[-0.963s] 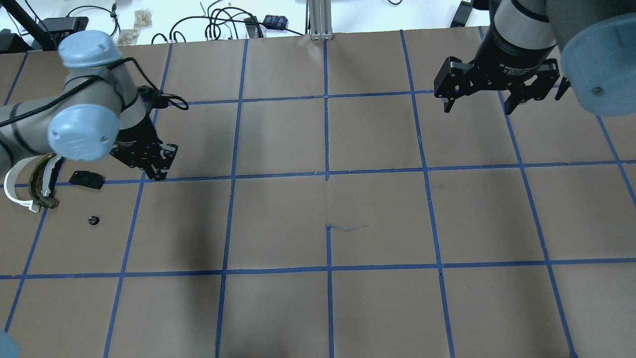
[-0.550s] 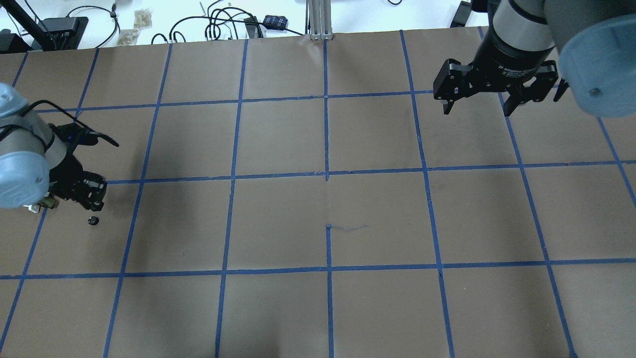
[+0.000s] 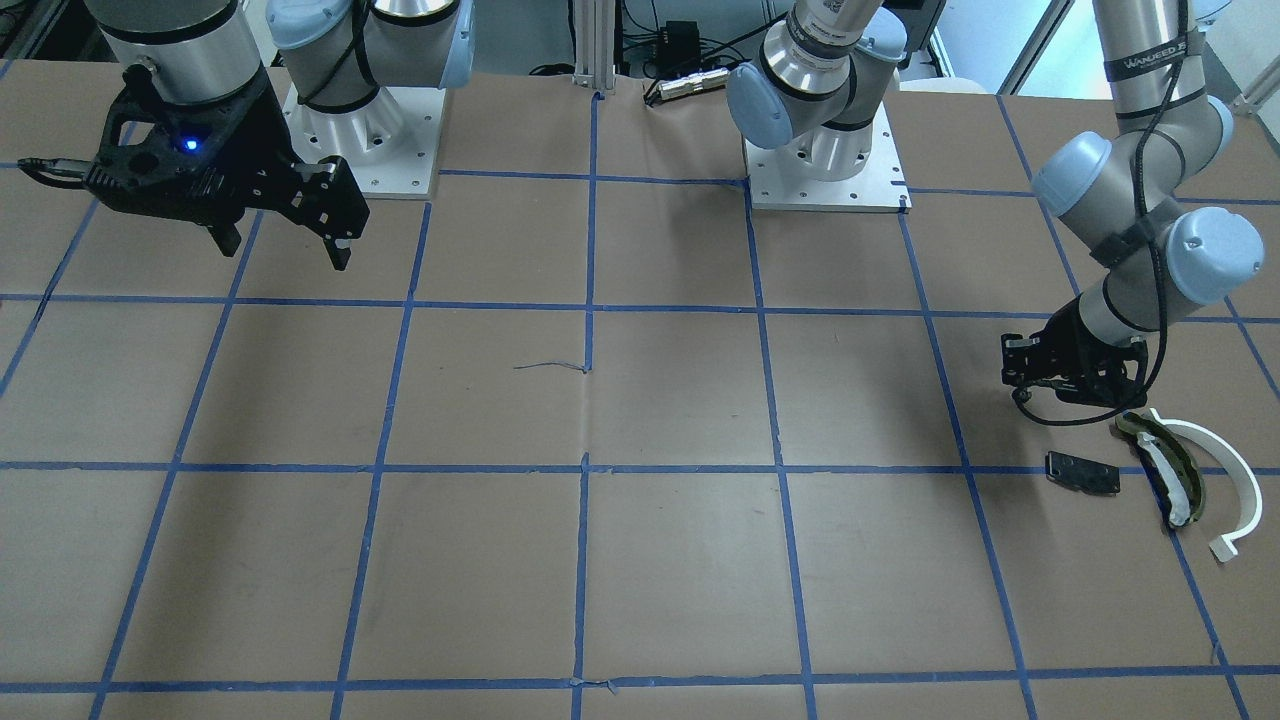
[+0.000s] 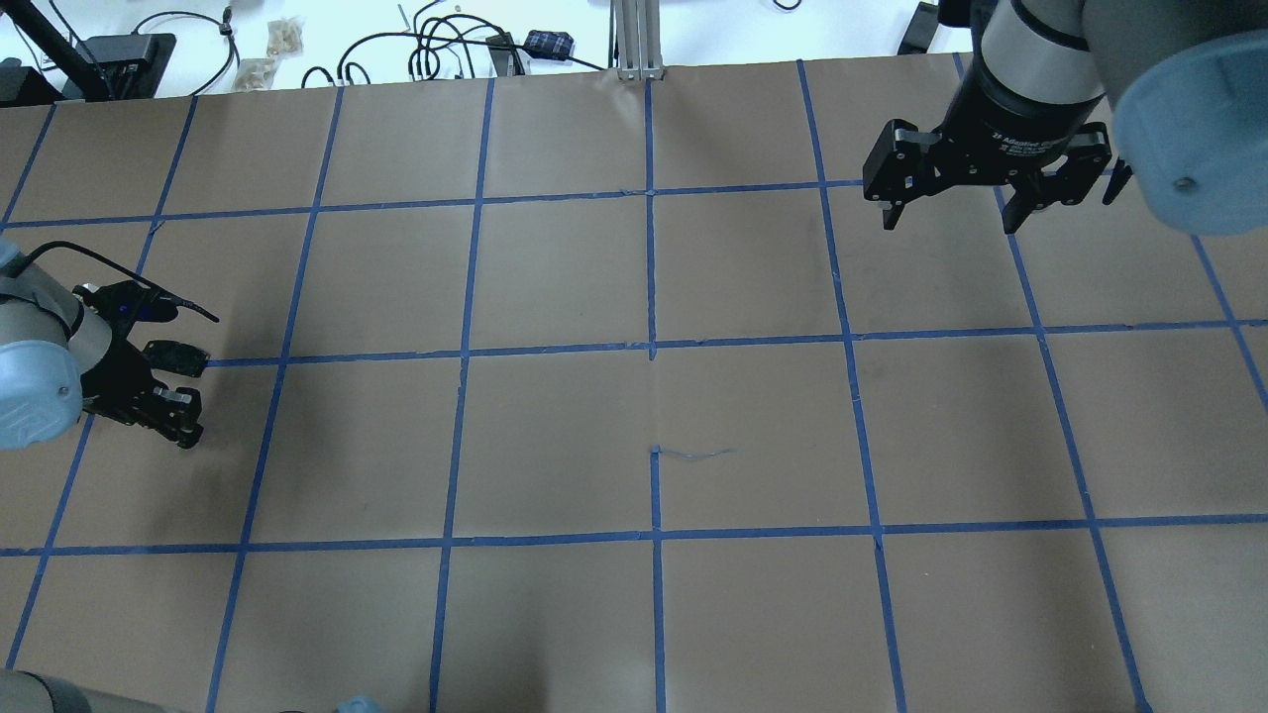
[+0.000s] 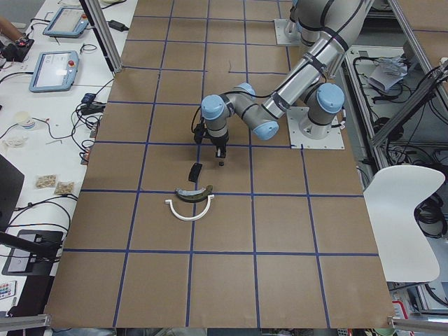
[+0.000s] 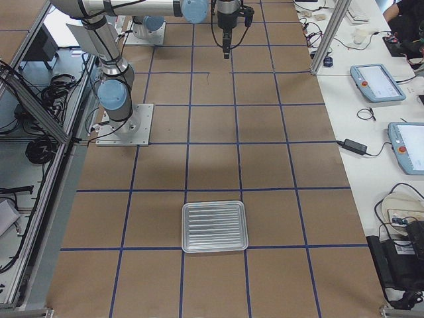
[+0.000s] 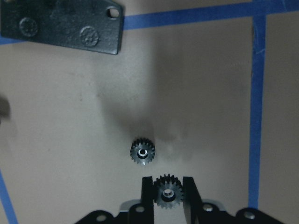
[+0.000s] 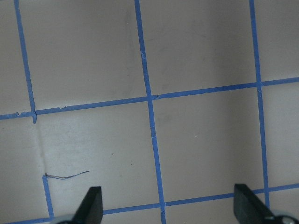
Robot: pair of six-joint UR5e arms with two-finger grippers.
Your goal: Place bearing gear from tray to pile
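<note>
Near the pile (image 3: 1165,465), left tool (image 7: 168,183) clamped on a gear (image 7: 168,193), second gear (image 7: 142,151) on the counter (image 7: 210,116) just beside it, black plate (image 7: 60,23) beyond, right tool (image 4: 949,223) apart, well away.

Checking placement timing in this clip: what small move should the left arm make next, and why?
Probably ease down and open the left gripper, releasing the bearing gear here. It is clamped between the fingers, beside another gear on the table top and near the black plate of the pile.
</note>
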